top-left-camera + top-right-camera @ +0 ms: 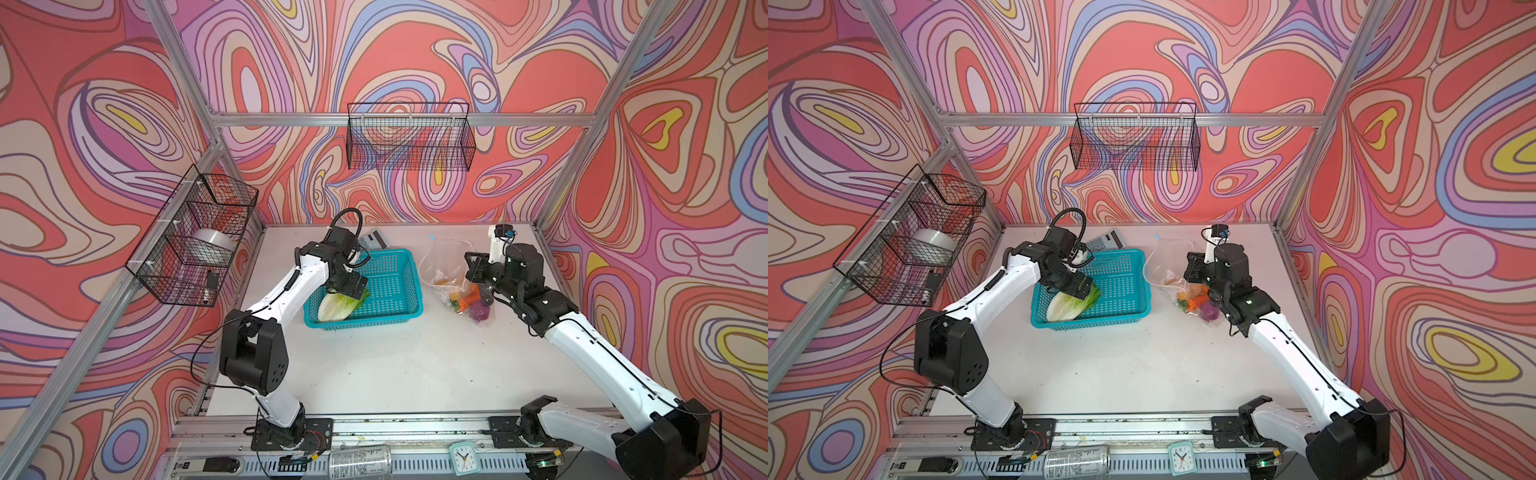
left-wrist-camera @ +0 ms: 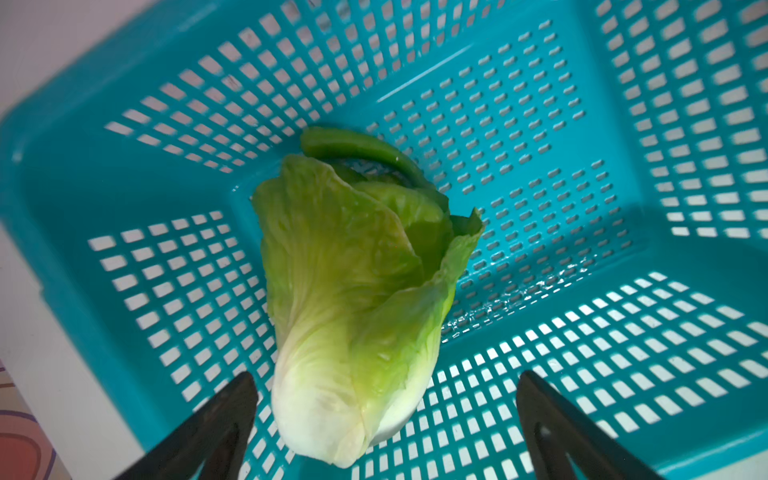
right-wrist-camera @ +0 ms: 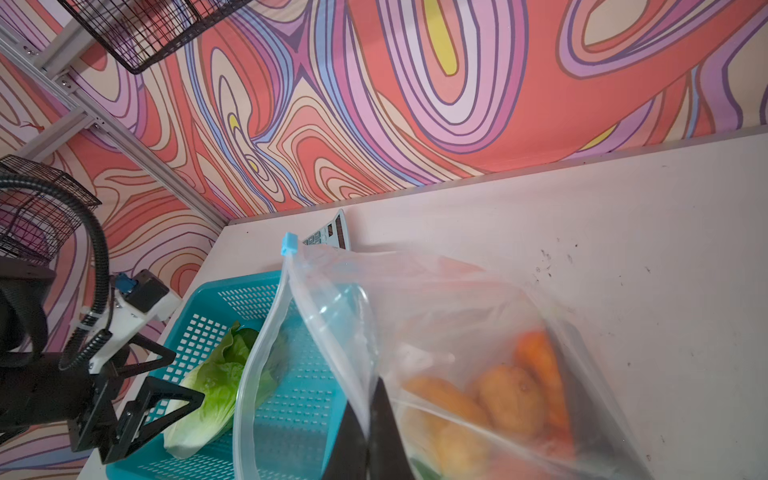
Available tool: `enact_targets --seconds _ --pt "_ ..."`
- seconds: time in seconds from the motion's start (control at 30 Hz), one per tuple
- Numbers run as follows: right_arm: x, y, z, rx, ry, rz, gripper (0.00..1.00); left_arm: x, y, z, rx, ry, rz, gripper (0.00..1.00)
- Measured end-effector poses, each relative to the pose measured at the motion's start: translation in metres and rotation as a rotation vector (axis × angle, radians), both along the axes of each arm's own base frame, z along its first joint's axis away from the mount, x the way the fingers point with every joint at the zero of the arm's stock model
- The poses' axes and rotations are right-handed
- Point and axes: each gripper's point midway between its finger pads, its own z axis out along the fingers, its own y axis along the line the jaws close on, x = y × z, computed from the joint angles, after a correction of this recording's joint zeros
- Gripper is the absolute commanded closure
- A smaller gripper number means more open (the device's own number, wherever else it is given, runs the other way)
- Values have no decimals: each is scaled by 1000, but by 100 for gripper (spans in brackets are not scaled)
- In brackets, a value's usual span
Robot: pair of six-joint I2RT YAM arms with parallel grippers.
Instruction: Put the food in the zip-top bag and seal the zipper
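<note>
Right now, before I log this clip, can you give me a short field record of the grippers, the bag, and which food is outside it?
left gripper: open, jaws astride the white base of the napa cabbage, not closed on it
right gripper: shut on the zip-top bag at its mouth edge
bag mouth: open, slider at one end
in bag: carrot, potatoes, purple piece
in teal basket: cabbage, green piece at its leafy end

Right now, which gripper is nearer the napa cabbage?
Left. The left gripper hangs over the napa cabbage in the teal basket, jaws open either side of its white base. The right gripper is off beside the basket, jaws shut on the zip-top bag.
</note>
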Motion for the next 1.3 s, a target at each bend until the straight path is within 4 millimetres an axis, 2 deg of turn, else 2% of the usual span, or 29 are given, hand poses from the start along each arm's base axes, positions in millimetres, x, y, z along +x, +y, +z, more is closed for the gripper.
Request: enact_targets --seconds 0.17,0.4,0.63,0.73,0.8,0.87,1.0,1.17,1.3 --pt "0 0 -1 -3 1 1 100 -2 6 -28 47 79 -15 0" --pt "0 0 -1 -4 1 1 100 3 25 -49 124 116 7 0" --pt "0 -1 -2 -11 5 0 100 3 26 -73 138 173 3 0" --pt "-1 -1 -2 -15 5 -2 100 3 25 -74 133 178 3 13" --pt "-2 -2 -2 -16 5 -4 100 4 24 -72 129 176 4 27" --pt "-2 -3 -1 -16 3 -5 100 6 23 -68 126 171 6 31" --pt "-3 -3 0 -15 2 -5 100 13 20 -49 114 139 20 31" --pt "-3 -3 0 -15 2 -5 100 24 12 -3 52 54 54 31" --pt "-3 -3 0 -15 2 -5 100 26 -5 27 -36 -1 84 32"
